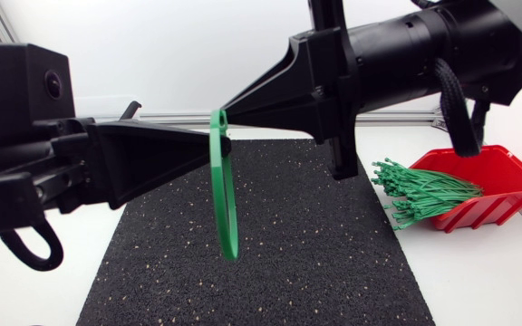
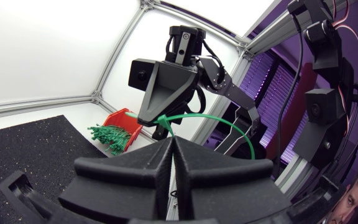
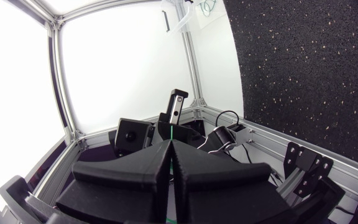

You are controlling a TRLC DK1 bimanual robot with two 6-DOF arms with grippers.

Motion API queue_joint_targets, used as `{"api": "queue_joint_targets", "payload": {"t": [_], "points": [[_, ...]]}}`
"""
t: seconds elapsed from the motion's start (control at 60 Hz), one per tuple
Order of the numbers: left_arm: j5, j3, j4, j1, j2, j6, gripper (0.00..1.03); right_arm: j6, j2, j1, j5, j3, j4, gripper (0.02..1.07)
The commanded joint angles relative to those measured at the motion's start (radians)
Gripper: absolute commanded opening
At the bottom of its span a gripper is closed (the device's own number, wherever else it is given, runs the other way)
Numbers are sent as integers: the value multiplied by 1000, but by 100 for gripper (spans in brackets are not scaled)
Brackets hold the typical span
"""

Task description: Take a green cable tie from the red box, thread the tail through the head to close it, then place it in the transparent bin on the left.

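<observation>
A green cable tie [image 1: 226, 195], bent into a loop, hangs above the black mat [image 1: 324, 263] between my two grippers. My right gripper [image 1: 226, 110] comes in from the right and is shut on the tie's upper end. Just below it my left gripper [image 1: 228, 145] is shut on the strap. In the left wrist view the left gripper [image 2: 174, 149] is shut, and the right gripper [image 2: 150, 119] ahead of it holds the tie [image 2: 241, 127], which arcs off to one side. In the right wrist view a thin green strip [image 3: 171, 132] sticks out past my shut right gripper [image 3: 171, 146].
The red box [image 1: 507, 177] stands at the right of the table with a bundle of green ties [image 1: 420, 192] spilling toward the mat. In the right wrist view a transparent bin [image 3: 185, 18] shows at the mat's far end.
</observation>
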Motion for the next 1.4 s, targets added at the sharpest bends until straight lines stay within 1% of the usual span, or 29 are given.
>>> {"api": "queue_joint_targets", "payload": {"t": [0.0,0.583,0.85,0.9,1.017,1.033,1.067,1.117,1.15,1.183,1.3,1.35,1.383], "points": [[38,40,21,-25,-26,14,3,-22,44,-26,30,-30,19,8],[35,40,16,-28,-33,15,3,-33,87,-32,31,-54,34,8],[14,39,14,-28,-13,31,3,-33,-6,42,44,-22,-13,8],[12,39,14,-28,-5,32,3,-44,-23,60,50,-13,-30,16],[8,39,8,-28,4,32,3,-53,-60,79,50,-2,-52,28],[8,39,7,-28,4,32,3,-58,-63,79,50,0,-55,31],[8,40,5,-28,10,32,3,-61,-76,80,50,1,-62,41],[6,42,-1,-28,13,32,3,-61,-86,82,50,0,-62,44],[6,42,-4,-29,15,32,3,-61,-92,82,50,-3,-64,50],[4,44,-7,-31,18,32,3,-61,-97,82,50,-8,-64,58],[-14,48,-15,-34,24,32,3,-62,-94,46,50,-20,-58,70],[-19,50,-26,-34,26,35,3,-64,-89,14,48,-23,-56,73],[-22,53,-35,-34,26,40,3,-68,-89,-4,50,-26,-56,74]]}}
